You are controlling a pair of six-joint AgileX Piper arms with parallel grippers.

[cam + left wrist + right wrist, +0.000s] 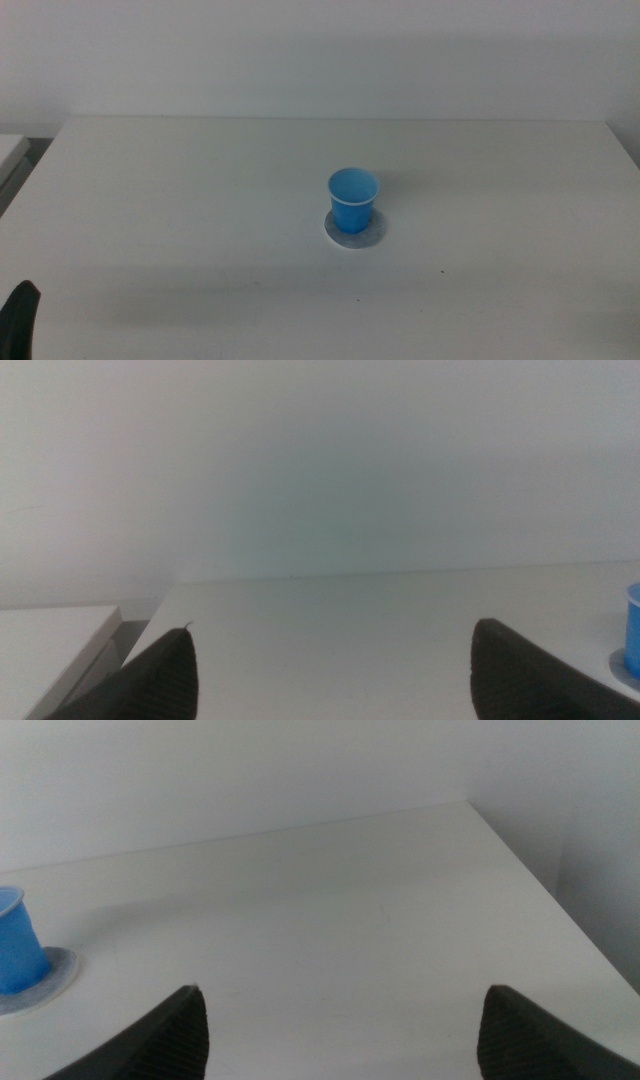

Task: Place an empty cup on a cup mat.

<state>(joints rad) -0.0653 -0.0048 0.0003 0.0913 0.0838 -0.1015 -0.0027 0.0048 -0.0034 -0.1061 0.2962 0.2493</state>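
**Cup seated on mat, both grippers clear**

The small bright blue tapered disposable cup (353, 199) is seen upright on the flat round mottled grey cup mat (356, 233), near the middle of the white table (180, 220). The cup is empty, blue inside. The left gripper (335, 675) is held well above the table's near left edge, jaws spread wide, nothing between them; the cup lies well apart, off to its side. The right gripper (340, 1030) is likewise spread wide and empty, the cup well apart from its fingers.

Smooth matt blue cup (353, 199), mottled grey mat (356, 234), matt white table (200, 220), ribbed dark jaws.
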